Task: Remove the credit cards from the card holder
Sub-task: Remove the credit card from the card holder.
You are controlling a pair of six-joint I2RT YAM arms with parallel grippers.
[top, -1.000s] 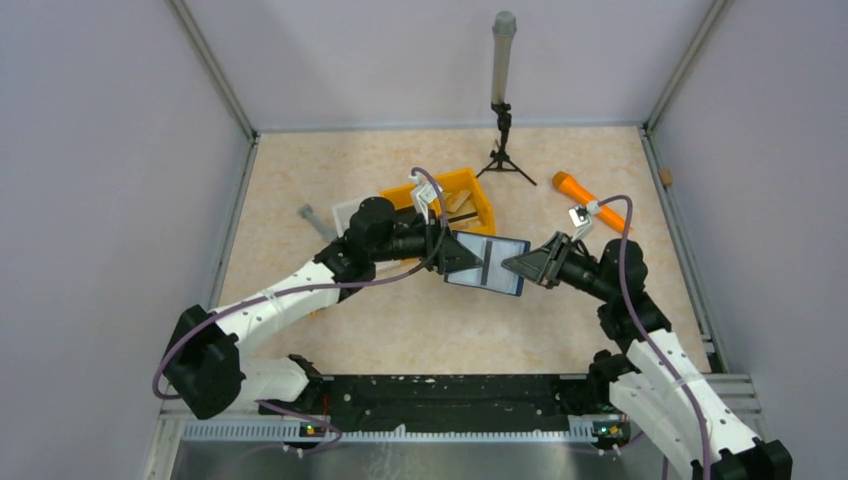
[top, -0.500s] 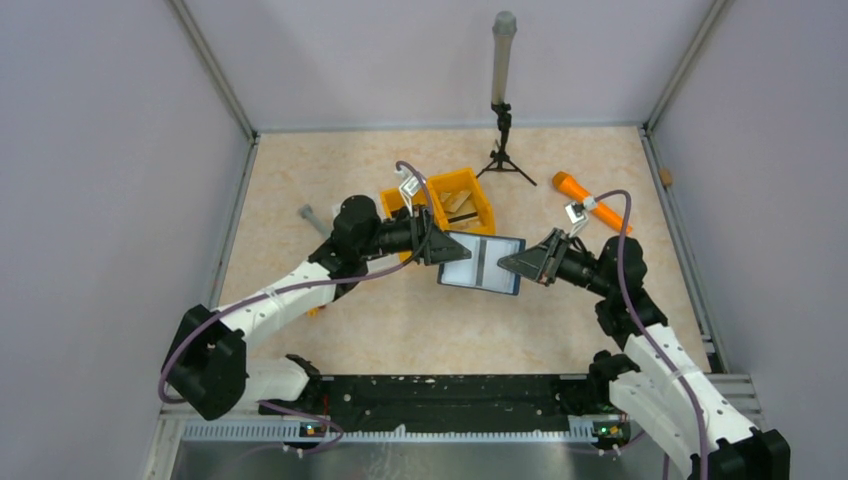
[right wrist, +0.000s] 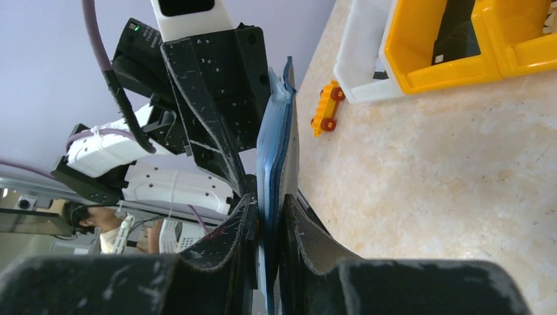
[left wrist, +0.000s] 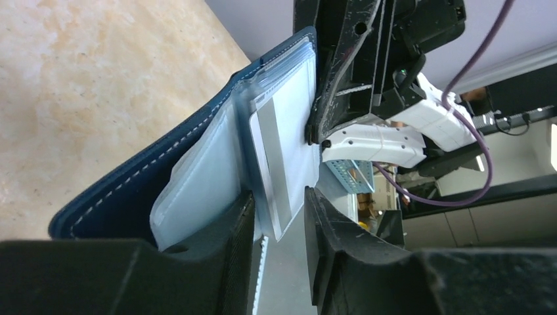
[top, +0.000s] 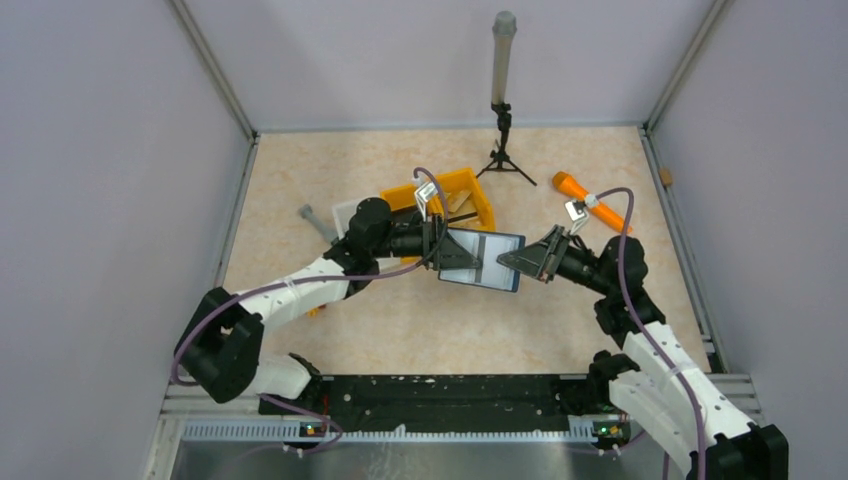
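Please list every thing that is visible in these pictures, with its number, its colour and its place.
card holder: one, navy with pale blue inside, open, held between both arms.
credit card: one visible, silvery-grey, in a clear sleeve of the holder.
bin: one, yellow, behind the holder.
container: one, white, beside the bin.
toy car: one, orange with red wheels, near the container.
cylinder: one, orange, back right.
tripod: one, black, carrying a grey tube, back centre.
grey piece: one, left of the container.
left fingers: two, black, either side of the card's sleeve.
right fingers: two, black, shut on the holder's edge.
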